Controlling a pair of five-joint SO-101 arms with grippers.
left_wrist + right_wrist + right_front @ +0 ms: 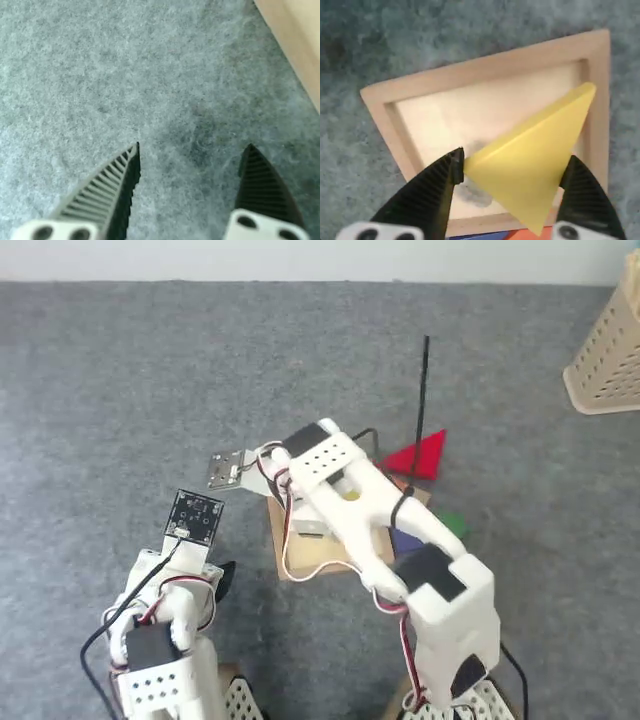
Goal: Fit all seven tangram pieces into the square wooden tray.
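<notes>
Yellow triangle (530,165): we judged it light, stiff, slick-faced. Right jaws clamped two of its edges, piece tilted over the tray (485,65). Left jaws gaped empty at tray's 8 o'clock.

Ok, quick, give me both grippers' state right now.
Left gripper: open, holding nothing, above the grey mat.
Right gripper: closed on the yellow triangle, above the wooden tray.

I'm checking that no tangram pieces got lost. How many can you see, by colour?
yellow triangle: 1
red triangle: 1
green piece: 1
blue piece: 1
orange piece: 1
Total: 5 of the 7 in view
</notes>
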